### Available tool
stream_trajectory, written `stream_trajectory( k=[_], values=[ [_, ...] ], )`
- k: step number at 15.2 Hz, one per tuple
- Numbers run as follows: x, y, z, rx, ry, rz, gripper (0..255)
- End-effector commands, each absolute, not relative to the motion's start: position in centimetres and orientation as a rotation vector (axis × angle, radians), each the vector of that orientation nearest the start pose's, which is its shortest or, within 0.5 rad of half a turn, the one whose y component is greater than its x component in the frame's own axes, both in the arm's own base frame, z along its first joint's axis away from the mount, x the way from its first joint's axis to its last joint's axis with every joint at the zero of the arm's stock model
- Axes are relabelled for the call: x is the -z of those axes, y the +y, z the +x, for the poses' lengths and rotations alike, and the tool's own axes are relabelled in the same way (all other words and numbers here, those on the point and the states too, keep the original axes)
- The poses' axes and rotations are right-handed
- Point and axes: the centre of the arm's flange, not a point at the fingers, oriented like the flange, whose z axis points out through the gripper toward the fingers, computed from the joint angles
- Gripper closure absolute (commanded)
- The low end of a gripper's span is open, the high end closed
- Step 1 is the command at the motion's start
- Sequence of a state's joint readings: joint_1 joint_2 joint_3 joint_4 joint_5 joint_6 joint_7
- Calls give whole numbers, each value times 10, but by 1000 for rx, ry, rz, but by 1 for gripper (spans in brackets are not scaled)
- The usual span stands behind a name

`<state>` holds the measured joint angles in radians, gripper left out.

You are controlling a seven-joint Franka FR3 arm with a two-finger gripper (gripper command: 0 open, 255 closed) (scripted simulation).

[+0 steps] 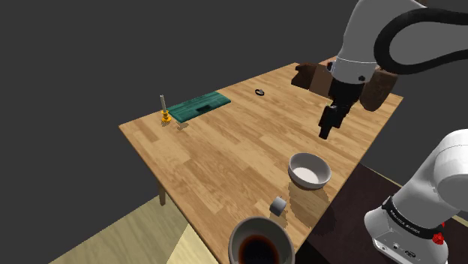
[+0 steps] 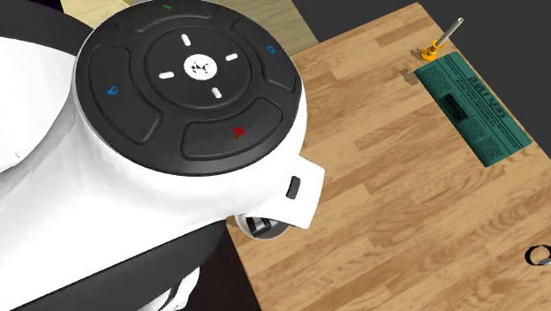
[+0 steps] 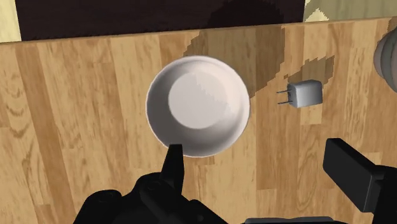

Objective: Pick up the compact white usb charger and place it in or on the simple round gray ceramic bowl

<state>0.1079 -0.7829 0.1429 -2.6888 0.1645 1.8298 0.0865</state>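
Seven or so things, scanning the shoulder view from its left: first passing an orange-handled tool (image 1: 163, 112) standing just beside a green slab (image 1: 197, 106), both well apart from the work and seemingly playing no part in it. Then crossing a small black ring (image 1: 259, 92) near the far edge of the wooden bench (image 1: 217, 161). Toward the front edge, meeting a large bowl with a dark inside (image 1: 259, 241). Just past it, finding the pale grey usb charger (image 1: 279, 205) lying on its side on the bench, prongs pointing toward the pale round bowl (image 1: 310, 170), near it but not touching. Ending at the hand (image 1: 325, 133), hanging above the bench beyond the bowl, fingers (image 3: 173, 159) standing apart and clasping nothing. Probably looking down from this height so as to be keeping both bowl and charger in sight before choosing an approach. Judging the pick as not yet begun: needing to be shifting over the charger, descending, and closing across its flat sides.
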Motion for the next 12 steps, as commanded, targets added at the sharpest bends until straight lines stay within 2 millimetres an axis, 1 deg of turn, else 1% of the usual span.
stream_trajectory(
  k=[1,12],
  values=[
    [-429,104,293,-115,-128,-3102,0],
    [-312,197,287,-29,-237,-3149,0]
  ],
)
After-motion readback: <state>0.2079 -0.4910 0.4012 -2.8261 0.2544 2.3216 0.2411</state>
